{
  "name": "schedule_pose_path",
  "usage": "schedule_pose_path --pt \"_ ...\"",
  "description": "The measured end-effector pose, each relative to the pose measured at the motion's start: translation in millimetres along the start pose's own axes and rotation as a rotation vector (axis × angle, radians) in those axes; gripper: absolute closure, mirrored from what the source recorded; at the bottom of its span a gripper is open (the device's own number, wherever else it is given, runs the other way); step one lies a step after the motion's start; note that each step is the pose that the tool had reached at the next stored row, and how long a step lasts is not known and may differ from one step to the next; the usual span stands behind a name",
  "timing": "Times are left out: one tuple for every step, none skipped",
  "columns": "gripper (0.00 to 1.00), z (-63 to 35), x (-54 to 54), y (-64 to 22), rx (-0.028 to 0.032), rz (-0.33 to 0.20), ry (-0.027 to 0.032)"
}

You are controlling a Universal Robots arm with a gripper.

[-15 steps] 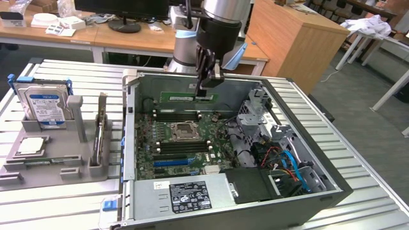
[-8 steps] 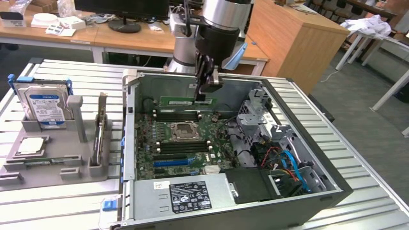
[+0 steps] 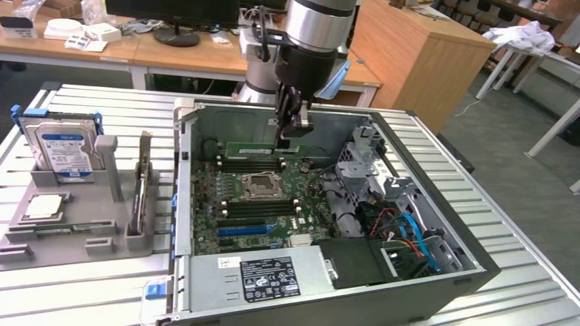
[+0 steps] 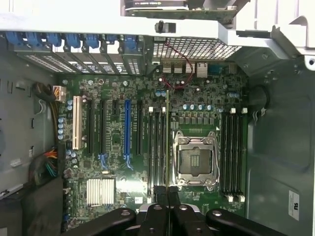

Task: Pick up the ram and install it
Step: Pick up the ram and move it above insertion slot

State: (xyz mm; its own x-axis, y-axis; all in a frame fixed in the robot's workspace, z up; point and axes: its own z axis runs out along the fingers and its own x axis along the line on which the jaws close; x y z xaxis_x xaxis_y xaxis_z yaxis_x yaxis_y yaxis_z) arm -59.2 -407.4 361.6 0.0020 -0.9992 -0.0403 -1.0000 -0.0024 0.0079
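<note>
One slatted metal tabletop (image 3: 81, 292) carries one open computer case (image 3: 471, 272) with one motherboard (image 3: 204, 197) and one CPU socket (image 4: 196, 160). One hard drive (image 3: 62, 146) bears a blue label and one power supply (image 3: 272, 275) a black one, the writing on both too small to read. The jaws are clamped tight on the one ram (image 3: 249, 145), held over the slots beside the socket. The exterior view shows its green face, the wrist view its thin edge.

Silver arm (image 3: 317, 24), black hand (image 3: 292, 138)
</note>
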Motion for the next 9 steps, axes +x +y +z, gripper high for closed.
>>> schedule_pose_path --pt "0.89 1.0 0.1 0.0 -0.0001 0.0 0.0001" --pt "0.89 1.2 0.1 0.0 -0.0001 0.0 0.0002" --pt "0.89 1.2 0.1 0.0 -0.0001 0.0 0.0002" --pt "0.89 1.2 0.1 0.0 -0.0001 0.0 0.0003" --pt "0.89 1.2 0.1 -0.2 -0.0002 0.0 0.0002" --pt "0.89 1.3 0.1 -1.5 -0.0001 0.0 0.0001" --pt "0.89 1.3 0.2 -3.3 0.0 0.0 0.0" --pt "0.89 1.3 0.3 -5.0 0.0 0.0 0.0" --pt "0.89 1.2 0.4 -6.3 -0.0001 0.0 0.0"
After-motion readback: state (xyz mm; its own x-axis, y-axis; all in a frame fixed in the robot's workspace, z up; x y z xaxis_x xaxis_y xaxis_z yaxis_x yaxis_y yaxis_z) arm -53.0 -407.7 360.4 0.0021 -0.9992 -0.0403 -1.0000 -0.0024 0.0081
